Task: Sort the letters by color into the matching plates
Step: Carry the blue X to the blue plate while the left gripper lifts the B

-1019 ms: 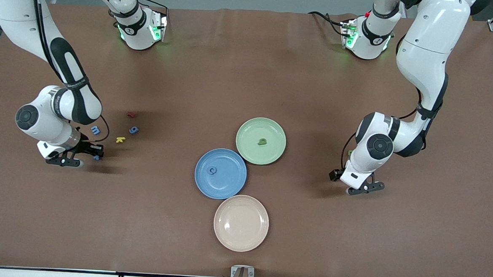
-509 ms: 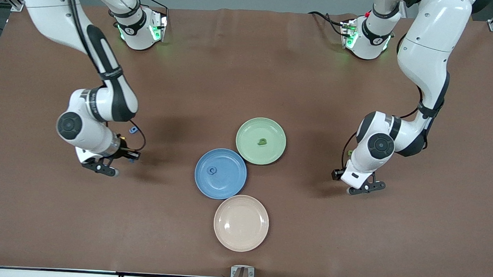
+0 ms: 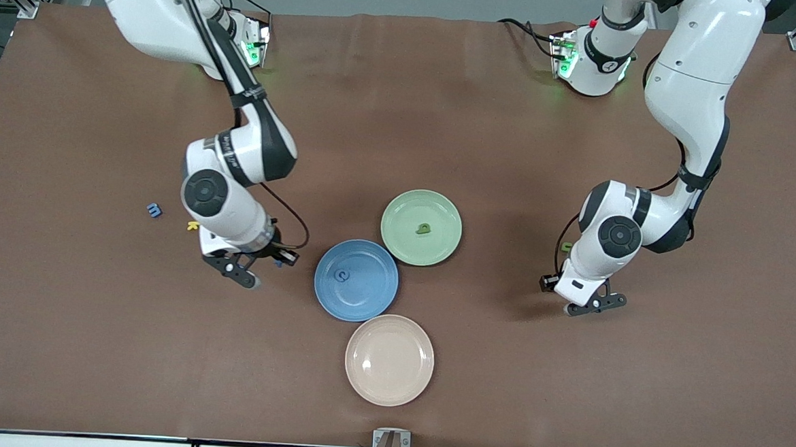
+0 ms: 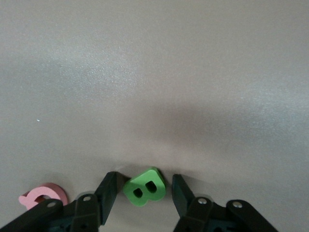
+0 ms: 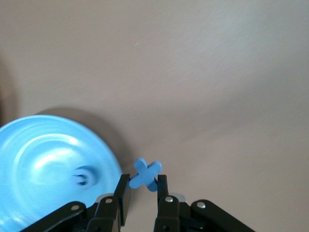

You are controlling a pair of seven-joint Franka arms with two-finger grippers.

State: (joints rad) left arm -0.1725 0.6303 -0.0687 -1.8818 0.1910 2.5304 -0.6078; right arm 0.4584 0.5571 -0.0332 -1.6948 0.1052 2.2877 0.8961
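Observation:
My right gripper (image 5: 141, 180) is shut on a blue X letter (image 5: 145, 174) and hangs over bare table beside the blue plate (image 5: 43, 159), toward the right arm's end; the X (image 3: 279, 264) shows as a blue speck. The blue plate (image 3: 367, 297) holds one blue letter (image 3: 343, 275). Touching it, the pale green plate (image 3: 405, 210) holds one green letter (image 3: 423, 229). My left gripper (image 4: 144, 186) is low at the table, open around a green B (image 4: 145, 187). One finger touches the B, the other stands just off it. My left gripper (image 3: 549, 283) covers the B from above.
A pink letter (image 4: 43, 195) lies close to the left gripper. A blue letter (image 3: 155, 210) and a yellow one (image 3: 193, 226) lie toward the right arm's end. A small green piece (image 3: 566, 246) lies by the left wrist. The cream plate (image 3: 389, 360) is nearest the front camera.
The right arm has carried the blue X from the group of letters across to the edge of the blue plate. The left gripper has stayed almost in place, shifting slightly.

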